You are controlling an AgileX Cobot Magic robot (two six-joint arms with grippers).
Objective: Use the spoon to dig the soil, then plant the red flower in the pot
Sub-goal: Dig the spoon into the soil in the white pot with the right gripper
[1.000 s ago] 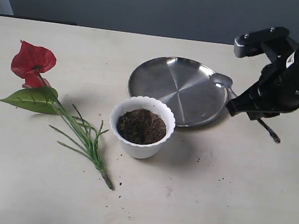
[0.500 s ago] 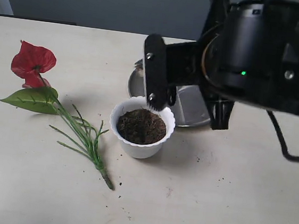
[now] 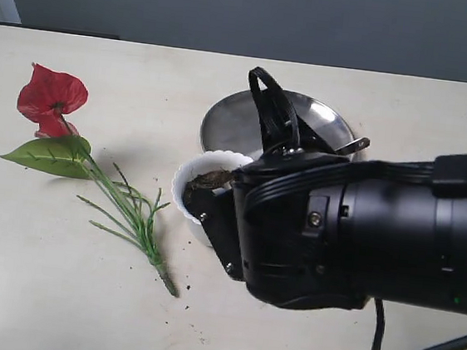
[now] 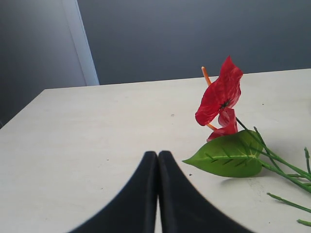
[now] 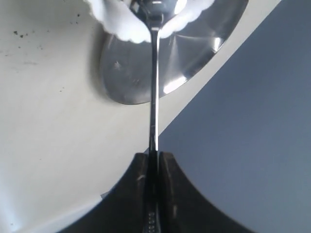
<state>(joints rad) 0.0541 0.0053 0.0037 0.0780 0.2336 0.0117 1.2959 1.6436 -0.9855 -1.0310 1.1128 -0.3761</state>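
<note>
The white scalloped pot [image 3: 193, 179] stands mid-table with dark soil [image 3: 210, 177] inside; my right arm [image 3: 353, 229] covers its right half in the exterior view. My right gripper [image 5: 154, 155] is shut on the handle of the silver spoon [image 5: 154, 87], whose bowl [image 5: 156, 7] lies over the pot's rim [image 5: 124, 26]. The red flower [image 3: 51, 96] lies flat at the left with its green leaf [image 3: 48, 154] and stems [image 3: 129, 214]. My left gripper [image 4: 158, 154] is shut on nothing, high over the table, beside the flower [image 4: 221, 94] and apart from it.
A round steel plate [image 3: 239, 117] sits just behind the pot, also seen in the right wrist view as the steel plate [image 5: 194, 43]. Soil crumbs [image 3: 192, 288] dot the table in front of the pot. A black cable loop [image 3: 268, 103] hangs from the right arm.
My right arm has swung from the plate's right edge across the view to the pot, carrying the spoon with it. The flower and pot have not moved.
</note>
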